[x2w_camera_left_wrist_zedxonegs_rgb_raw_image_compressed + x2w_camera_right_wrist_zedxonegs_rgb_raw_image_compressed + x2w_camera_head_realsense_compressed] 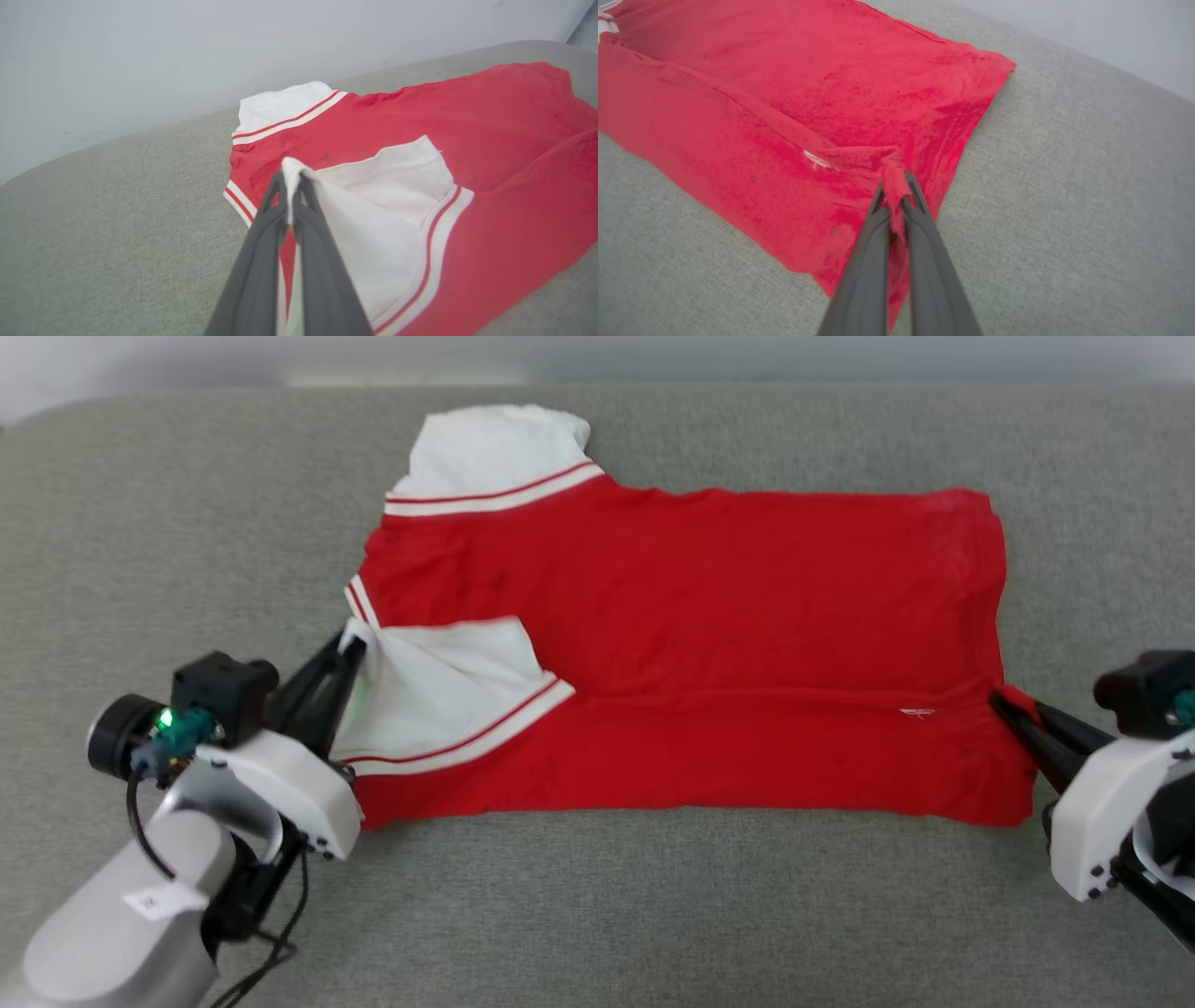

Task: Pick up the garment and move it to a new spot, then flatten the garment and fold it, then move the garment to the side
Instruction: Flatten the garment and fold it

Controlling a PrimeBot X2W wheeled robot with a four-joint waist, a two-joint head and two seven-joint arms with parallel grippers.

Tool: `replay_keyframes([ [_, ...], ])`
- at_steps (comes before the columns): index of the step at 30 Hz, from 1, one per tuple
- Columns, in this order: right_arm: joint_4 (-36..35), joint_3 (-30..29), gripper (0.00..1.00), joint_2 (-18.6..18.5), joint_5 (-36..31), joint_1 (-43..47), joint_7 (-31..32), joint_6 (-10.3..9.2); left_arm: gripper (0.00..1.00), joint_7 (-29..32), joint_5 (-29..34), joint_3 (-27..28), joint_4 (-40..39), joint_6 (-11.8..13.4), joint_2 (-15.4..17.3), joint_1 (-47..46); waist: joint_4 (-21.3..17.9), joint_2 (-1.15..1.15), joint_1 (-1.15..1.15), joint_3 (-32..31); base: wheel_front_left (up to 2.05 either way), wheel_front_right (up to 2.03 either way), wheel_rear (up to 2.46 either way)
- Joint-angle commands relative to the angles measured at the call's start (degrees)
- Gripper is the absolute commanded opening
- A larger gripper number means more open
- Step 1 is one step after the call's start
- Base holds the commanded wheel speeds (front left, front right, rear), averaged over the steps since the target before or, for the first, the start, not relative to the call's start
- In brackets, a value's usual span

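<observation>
Jaws: left gripper (292, 179) is clamped on a pinch of white sleeve cloth, and right gripper (894, 182) is clamped on a bunched nub of red hem; both have cloth between the tips, neither is empty. The red jersey-style T-shirt with white short sleeves and striped trim (700, 616) lies flat on the grey woven cushion surface (653, 896), between the two grippers. Its long axis runs left to right across the head view, shoulder end at the left arm and hem end at the right arm, so each arm is nearest its own end. Nearest the robot, a long red strip is folded up over the body. The fold's free edge runs roughly on the line between the two pinch points, with a small white tag (920, 712) close to the right tips. The near white sleeve (439, 700) is tucked inward onto the red, touching the left fingers. My read: the next fold goes away from the robot, since most uncovered cloth lies beyond the jaw line. The far white sleeve (495, 457) sticks out past the far edge, unfolded. Beyond it is a pale wall (187, 46). Hard to tell: how many layers each pinch holds, the collar behind the left gripper, front versus back. The right forearm is cut off at the frame edge.
</observation>
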Motion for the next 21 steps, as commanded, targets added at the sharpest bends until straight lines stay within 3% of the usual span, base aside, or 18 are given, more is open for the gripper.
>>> replay_keyframes([
  [1, 1.02, 0.94, 0.00, 0.46, 0.25, -1.78, 0.14, -0.04, 0.00, -0.18, -0.15, -0.07, 2.26, -0.93, -0.79, -1.37, -1.09, 0.00, -0.01, 2.31, 0.00, 0.00, 0.00],
  [11, 11.67, 8.09, 0.00, 1.74, 1.73, -10.10, -3.55, -0.04, 0.00, -2.70, -0.30, -1.82, 22.44, -8.46, -6.04, -7.58, -2.26, 0.00, -0.01, 7.69, 0.00, 0.00, 0.00],
  [19, 15.17, 12.18, 0.02, 1.99, 3.70, -12.66, -6.05, -0.03, 0.00, -4.14, 0.60, -3.11, 30.71, -11.74, -9.46, -9.51, -1.94, 0.00, -0.01, 7.27, 0.00, 0.00, 0.00],
  [20, 15.31, 12.50, 0.38, 2.04, 3.84, -12.93, -6.35, -0.03, 0.21, -4.33, 0.96, -2.84, 30.94, -11.59, -9.42, -9.90, -1.88, 0.00, -0.01, 6.96, 0.00, 0.00, 0.00],
  [21, 15.41, 12.63, 1.00, 2.04, 3.91, -13.30, -6.81, -0.03, 0.86, -4.54, 1.04, -2.38, 31.03, -11.58, -9.39, -10.14, -1.79, 0.00, -0.01, 6.65, 0.00, 0.00, 0.00],
])
